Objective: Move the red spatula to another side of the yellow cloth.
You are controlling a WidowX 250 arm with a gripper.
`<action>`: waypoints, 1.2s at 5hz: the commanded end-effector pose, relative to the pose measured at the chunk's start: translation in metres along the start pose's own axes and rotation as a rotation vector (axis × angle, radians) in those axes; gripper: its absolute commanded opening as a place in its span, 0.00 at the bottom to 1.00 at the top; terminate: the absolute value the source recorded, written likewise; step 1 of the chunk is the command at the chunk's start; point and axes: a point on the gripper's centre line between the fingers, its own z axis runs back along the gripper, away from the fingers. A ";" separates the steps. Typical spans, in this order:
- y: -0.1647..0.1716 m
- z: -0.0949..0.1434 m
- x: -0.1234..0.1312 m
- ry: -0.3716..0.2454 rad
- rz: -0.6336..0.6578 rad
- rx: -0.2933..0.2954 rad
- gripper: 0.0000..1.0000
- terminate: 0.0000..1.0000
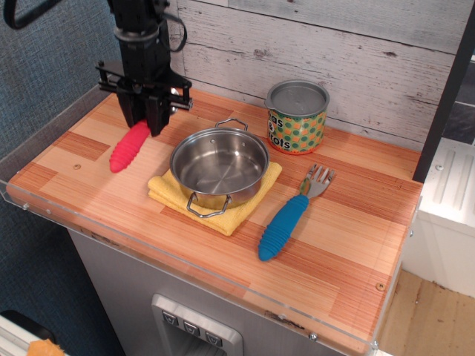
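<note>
A: Gripper (146,122) first, far left. You've got it closed on the upper end of the red spatula (128,147). Black fingers pinch where the handle meets the head, so you can see only a bit of the silver head.

B: And the spatula's position?

A: Ribbed red handle slants down and to the left from the gripper. Its low tip is at or just above the worktop (341,252); you can't tell for sure if it's touching. It sits to the left of the yellow cloth (241,211), near but apart from it.

B: Next along?

A: Yellow cloth, folded square, lying flat near the middle of the worktop. A steel pot (220,167) stands upright on it and covers most of it. You see yellow showing at the front, the left corner and the right edge. Pot is open-topped, with one loop handle at the front and one at the back.

B: Right of that?

A: Blue-handled fork (289,217), flat on the wood just beside the cloth's right corner. Its tines point up and right, its handle down and left. Behind it, near the plank wall, you've got a tin can (297,117) with an orange and green dotted label, upright, lid on. It's apart from the pot and the fork.
</note>
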 end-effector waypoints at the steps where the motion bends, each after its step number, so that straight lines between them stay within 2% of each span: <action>1: 0.018 -0.003 -0.007 -0.075 -0.004 0.002 0.00 0.00; 5: 0.017 -0.019 -0.008 -0.067 -0.052 0.026 0.00 0.00; 6: 0.016 -0.017 -0.009 -0.086 -0.064 0.027 0.00 0.00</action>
